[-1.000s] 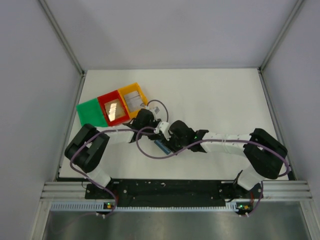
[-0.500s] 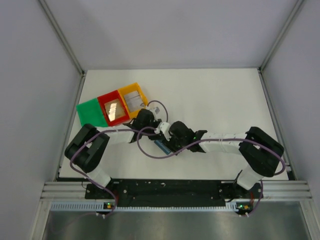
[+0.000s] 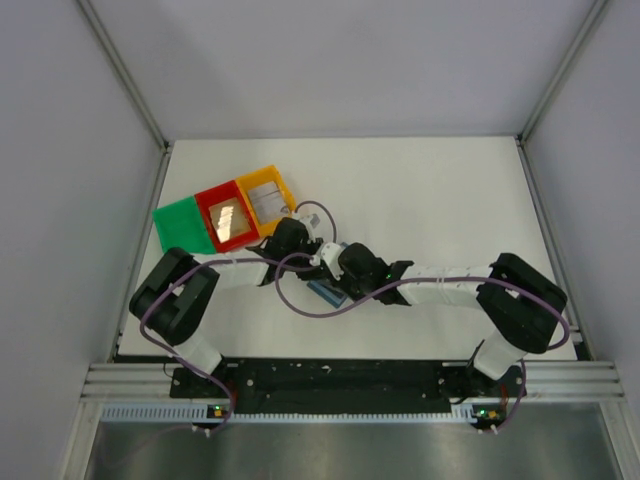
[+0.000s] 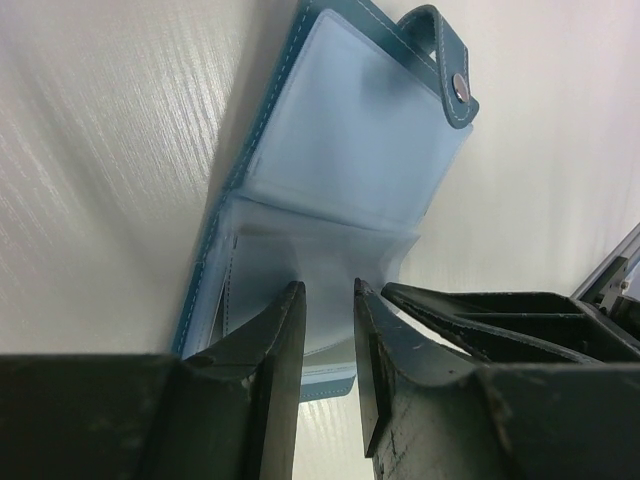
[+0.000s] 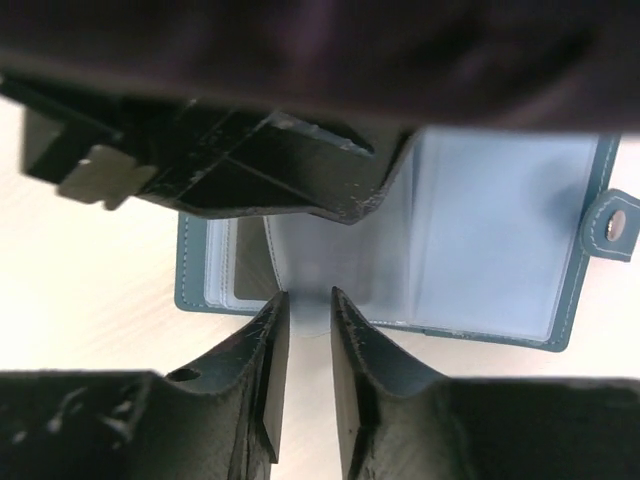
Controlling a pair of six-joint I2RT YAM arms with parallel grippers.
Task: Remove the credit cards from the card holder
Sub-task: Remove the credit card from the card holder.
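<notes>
Left gripper (image 4: 328,288) part open at card holder (image 4: 350,150) sleeve | right gripper (image 5: 309,297) narrowly apart (grip unclear) | white table (image 3: 430,190), grey walls (image 3: 330,60)

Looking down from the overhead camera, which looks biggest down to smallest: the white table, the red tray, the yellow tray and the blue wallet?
1. Table.
2. Red tray and yellow tray: they look about alike, so no ranking.
3. Wallet, but it is mostly hidden, so its rank is unsure.

White table (image 3: 430,200): open card holder (image 4: 350,170), three trays (image 3: 180,226)
</notes>
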